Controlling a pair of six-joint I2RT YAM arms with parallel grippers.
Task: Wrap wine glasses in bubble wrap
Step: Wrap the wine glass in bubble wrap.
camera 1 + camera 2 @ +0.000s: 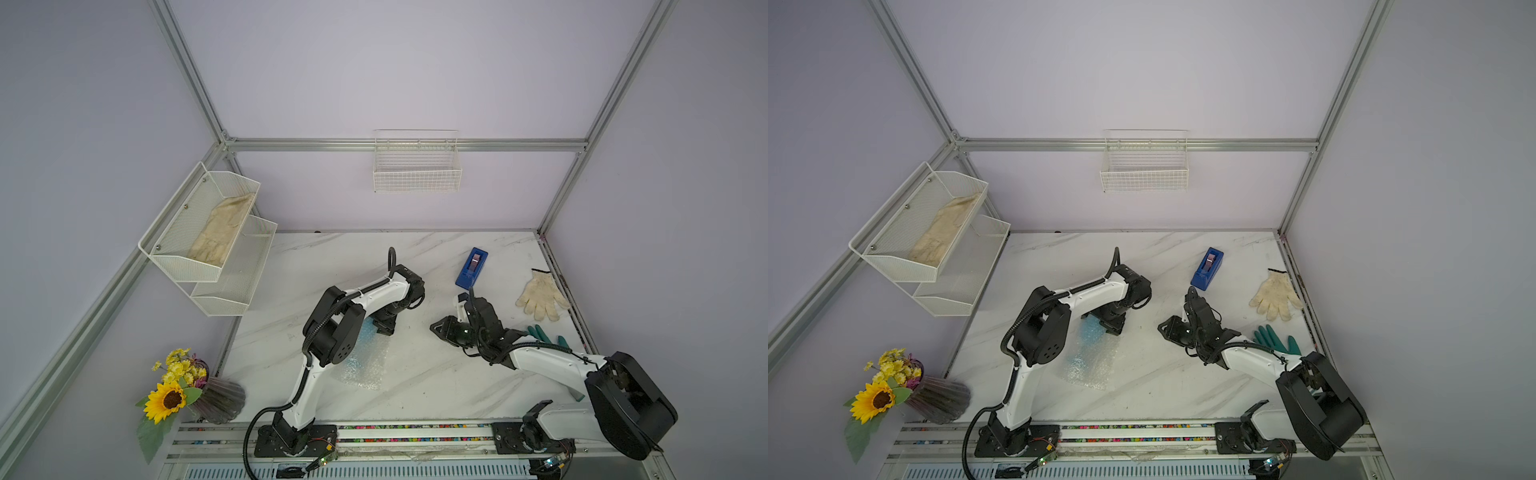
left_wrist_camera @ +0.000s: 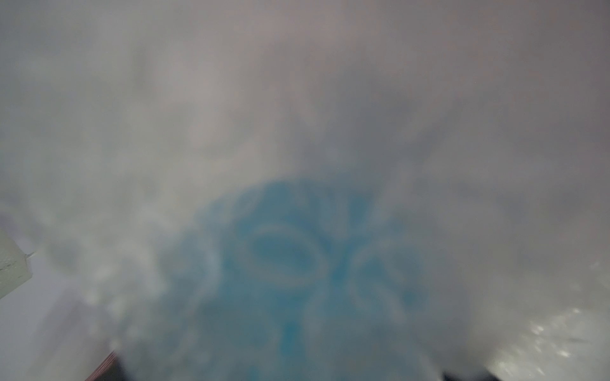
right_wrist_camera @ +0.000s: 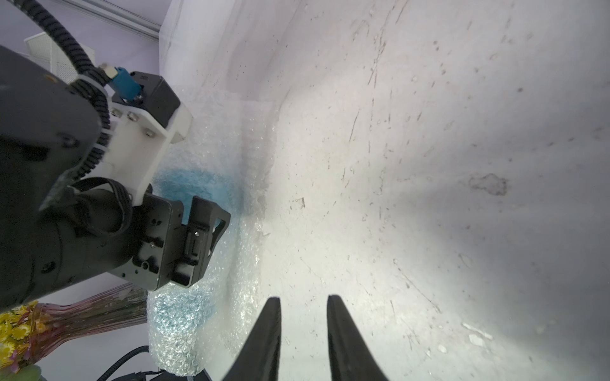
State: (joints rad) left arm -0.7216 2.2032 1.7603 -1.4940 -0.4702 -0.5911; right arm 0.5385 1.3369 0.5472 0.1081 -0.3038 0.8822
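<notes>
Closest to me runs the metal rail (image 1: pixel 415 446) that carries both arm bases, and off its left end a vase of flowers (image 1: pixel 216 399) leans beside the marble table (image 1: pixel 436 386). A little farther in, the bubble wrap (image 1: pixel 365 368) lies crumpled on the table under the left arm. The goblet (image 1: pixel 368 332) is inside it, showing only as a sky-blue patch through the plastic at the wrap's far end. In the left wrist view that blue is a close blur behind hazy bubbles. The left gripper (image 1: pixel 383 327) is down at that far end, right against the wrap. Its fingers are spread wide, but I cannot tell from here whether they are squeezed on anything. Well apart to the right, the right gripper (image 3: pixel 303 298) hovers over bare marble and points toward the wrap. Its two fingers are slightly parted with nothing between them. Behind that arm a teal glove (image 1: pixel 540 333) lies partly hidden. A cream glove (image 1: pixel 540 296) lies near the table's right edge, just beyond it. Farther back sits the dark blue tape dispenser (image 1: pixel 471 269). On the left wall hangs a two-tier mesh rack (image 1: pixel 166 257) with a pale glove (image 1: pixel 220 232) in its upper tier. A wire basket (image 1: pixel 417 178) hangs on the back wall.
</notes>
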